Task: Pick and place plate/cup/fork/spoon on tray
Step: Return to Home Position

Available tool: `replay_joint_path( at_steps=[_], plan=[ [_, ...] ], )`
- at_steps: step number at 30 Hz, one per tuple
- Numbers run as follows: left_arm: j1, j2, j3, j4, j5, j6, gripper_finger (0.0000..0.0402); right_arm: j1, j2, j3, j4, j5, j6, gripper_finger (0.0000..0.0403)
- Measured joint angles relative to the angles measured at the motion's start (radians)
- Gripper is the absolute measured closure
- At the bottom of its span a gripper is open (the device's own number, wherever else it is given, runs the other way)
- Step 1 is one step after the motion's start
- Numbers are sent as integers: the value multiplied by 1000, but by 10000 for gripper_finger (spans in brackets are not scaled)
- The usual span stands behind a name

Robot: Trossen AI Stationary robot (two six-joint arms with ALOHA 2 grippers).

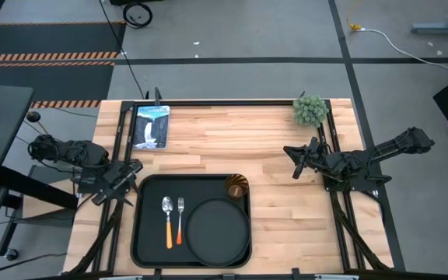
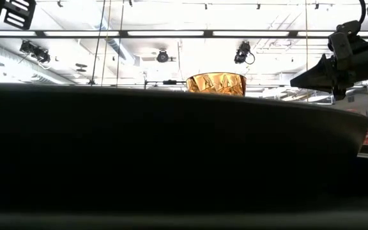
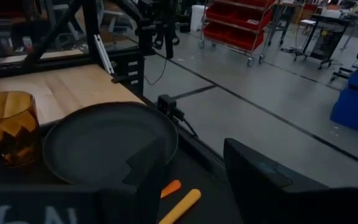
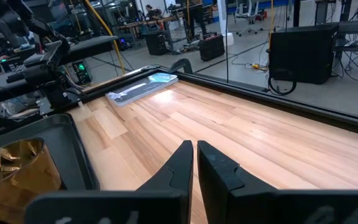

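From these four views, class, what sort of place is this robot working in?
Probably a warehouse-like robotics lab or workshop: a bare concrete floor with hazard-striped matting, red parts racks, and strip lights under an open ceiling.

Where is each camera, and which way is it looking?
High view: above the table, looking straight down on the tray; both arms show, left tool and right tool.
Low view: at table height, behind a dark rim, facing the room; the cup peeks over, an arm at upper right.
Left wrist view: on the left arm, facing the plate past its own fingers.
Right wrist view: on the right arm, facing across the table past its shut fingers.
All four share the cup.
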Motion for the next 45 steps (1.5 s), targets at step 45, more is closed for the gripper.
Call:
replay_joint_path(
  at_steps=[45],
  plan=[
    [0, -131, 0, 223, -5, -24, 230, 0, 0, 0, 0, 0, 0, 375]
  ],
)
